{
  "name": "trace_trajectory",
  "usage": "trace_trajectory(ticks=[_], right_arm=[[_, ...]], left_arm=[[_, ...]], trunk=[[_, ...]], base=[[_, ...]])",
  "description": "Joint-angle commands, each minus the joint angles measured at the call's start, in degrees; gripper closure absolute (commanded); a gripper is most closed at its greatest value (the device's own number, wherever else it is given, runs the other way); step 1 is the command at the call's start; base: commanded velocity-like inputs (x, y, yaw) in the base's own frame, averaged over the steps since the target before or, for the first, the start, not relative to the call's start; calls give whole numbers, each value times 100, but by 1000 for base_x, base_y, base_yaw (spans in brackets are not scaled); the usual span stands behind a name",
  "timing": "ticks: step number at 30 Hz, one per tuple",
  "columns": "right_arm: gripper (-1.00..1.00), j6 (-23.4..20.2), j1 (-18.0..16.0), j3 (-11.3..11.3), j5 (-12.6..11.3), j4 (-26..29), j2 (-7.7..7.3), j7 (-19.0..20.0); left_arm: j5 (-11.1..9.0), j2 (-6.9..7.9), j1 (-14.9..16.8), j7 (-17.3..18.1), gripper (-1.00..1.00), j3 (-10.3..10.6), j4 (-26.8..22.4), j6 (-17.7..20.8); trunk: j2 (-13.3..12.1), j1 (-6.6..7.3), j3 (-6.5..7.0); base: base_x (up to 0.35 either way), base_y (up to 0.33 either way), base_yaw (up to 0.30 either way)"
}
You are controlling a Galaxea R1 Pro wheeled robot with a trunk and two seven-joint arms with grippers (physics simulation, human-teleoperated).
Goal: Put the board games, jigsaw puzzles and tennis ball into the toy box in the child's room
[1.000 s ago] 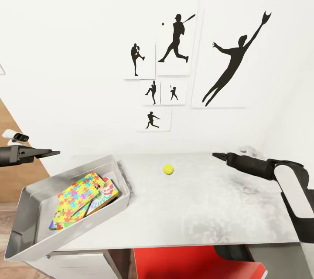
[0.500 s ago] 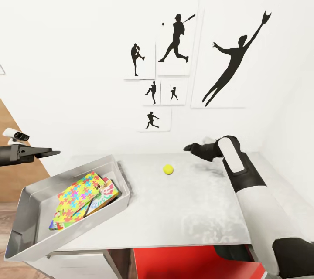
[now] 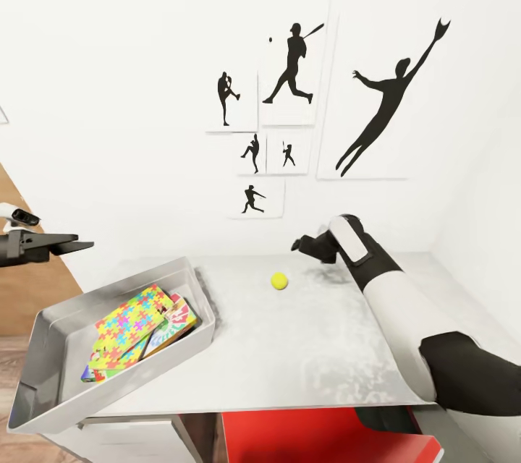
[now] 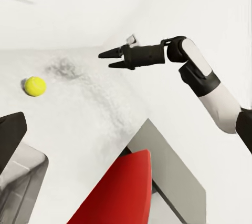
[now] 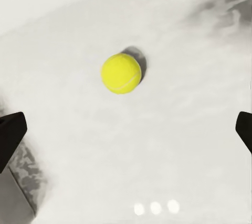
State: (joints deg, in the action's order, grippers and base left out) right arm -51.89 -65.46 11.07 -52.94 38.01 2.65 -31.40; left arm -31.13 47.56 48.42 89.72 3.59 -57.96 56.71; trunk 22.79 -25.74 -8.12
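Grey bench (image 3: pixel 340 347) carries the tennis ball (image 3: pixel 279 281) near its back edge; light and prone to rolling, it wants pinching across its middle by the spread right pincer (image 3: pixel 298 245) hovering beside it

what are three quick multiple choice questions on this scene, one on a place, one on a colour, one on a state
1. Where is the tennis ball?
A. in the toy box
B. on the table
C. in a gripper
2. What colour is the ball?
A. yellow
B. red
C. blue
3. How is the right gripper?
A. shut on the ball
B. open, clear of the ball
C. resting in the box

B: it lies on the table, apart from the toy box.
A: plainly yellow.
B: fingers spread, ball ahead untouched.
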Motion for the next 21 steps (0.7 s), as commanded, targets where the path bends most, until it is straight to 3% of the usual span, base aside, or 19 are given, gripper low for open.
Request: trace_trajectory(ticks=[1, 6, 21], right_arm=[[-100, 6, -11, 97, -53, 24, -1, -59], [-100, 51, -53, 334, -51, 78, 6, -59], [-100, 221, -247, 405, -54, 58, -69, -52]], left_arm=[[-8, 7, 39, 28, -100, -29, 4, 81], [-20, 8, 286, 28, -100, -235, 4, 206], [-32, 15, 832, 28, -100, -296, 4, 248]], trunk=[[13, -4, -16], [13, -4, -46], [13, -4, -181]], base=[[0, 0, 0], [0, 0, 0], [0, 0, 0]])
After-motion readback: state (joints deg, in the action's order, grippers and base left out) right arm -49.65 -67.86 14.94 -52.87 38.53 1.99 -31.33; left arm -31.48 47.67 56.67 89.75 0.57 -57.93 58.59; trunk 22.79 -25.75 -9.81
